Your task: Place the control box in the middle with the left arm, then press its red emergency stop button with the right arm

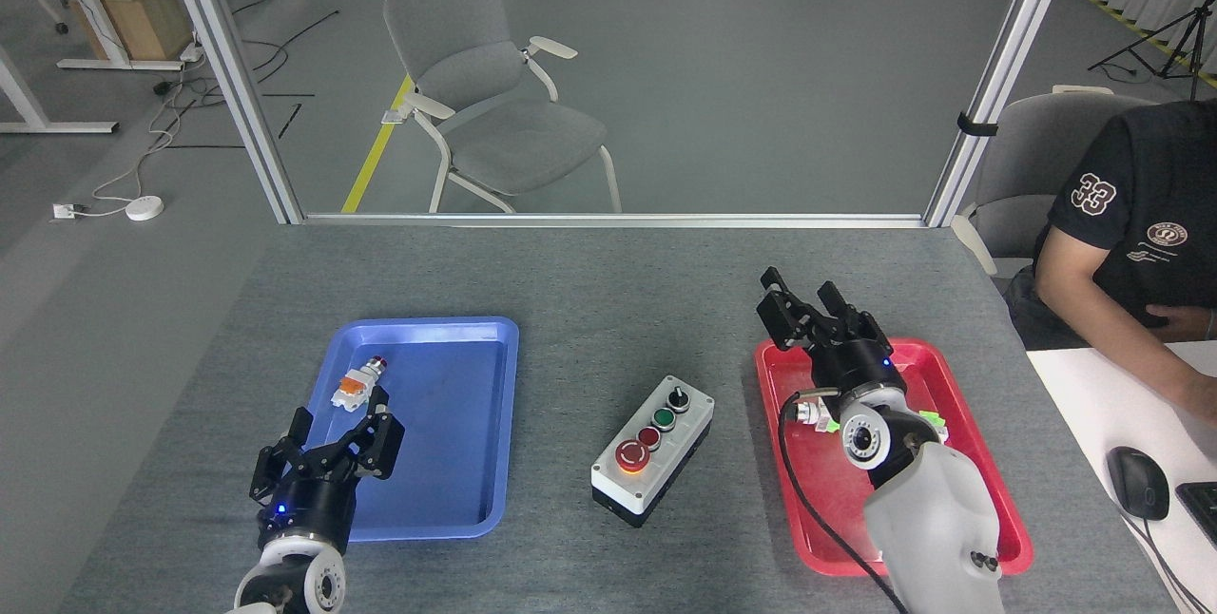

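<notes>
Control box (652, 450): on bare tabletop (589, 281) between blue tray (494, 348) and red tray (1008, 538), toward the near edge; nothing touching it.
Emergency stop button (630, 455): nearest button in the row, unobstructed.
Left jaws (333, 443): spread, empty, over the blue tray's near-left part.
Right jaws (808, 310): spread, empty, above the red tray's far edge, well apart from the box.
Step judgement: box looks placed. If a press is due, close right jaws first, descend straight onto the button's centre, avoid the small red button (648, 437).
</notes>
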Controlling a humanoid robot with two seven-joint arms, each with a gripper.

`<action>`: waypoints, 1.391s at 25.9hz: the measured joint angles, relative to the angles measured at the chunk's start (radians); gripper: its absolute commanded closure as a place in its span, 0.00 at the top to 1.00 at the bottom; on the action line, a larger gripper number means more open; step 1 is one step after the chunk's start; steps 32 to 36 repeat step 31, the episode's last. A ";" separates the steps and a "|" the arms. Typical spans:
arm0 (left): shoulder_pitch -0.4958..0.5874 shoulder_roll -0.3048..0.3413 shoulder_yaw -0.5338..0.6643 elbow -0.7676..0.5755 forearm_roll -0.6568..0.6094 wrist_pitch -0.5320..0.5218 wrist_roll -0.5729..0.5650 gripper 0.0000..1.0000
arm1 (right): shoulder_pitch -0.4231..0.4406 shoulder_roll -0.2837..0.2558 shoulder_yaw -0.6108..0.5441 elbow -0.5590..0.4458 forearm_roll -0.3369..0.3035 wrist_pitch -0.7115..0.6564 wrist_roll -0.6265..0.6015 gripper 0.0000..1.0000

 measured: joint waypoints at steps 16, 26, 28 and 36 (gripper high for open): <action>0.012 -0.008 0.003 0.004 -0.043 -0.003 0.000 0.99 | 0.235 -0.035 0.002 -0.197 0.169 0.176 -0.150 1.00; 0.012 -0.008 0.003 0.004 -0.043 -0.003 0.000 0.99 | 0.238 -0.049 -0.003 -0.201 0.170 0.169 -0.140 1.00; 0.012 -0.008 0.003 0.004 -0.043 -0.003 0.000 0.99 | 0.238 -0.048 -0.004 -0.201 0.170 0.172 -0.139 1.00; 0.012 -0.008 0.003 0.004 -0.043 -0.003 0.000 0.99 | 0.240 -0.047 -0.003 -0.200 0.170 0.174 -0.137 1.00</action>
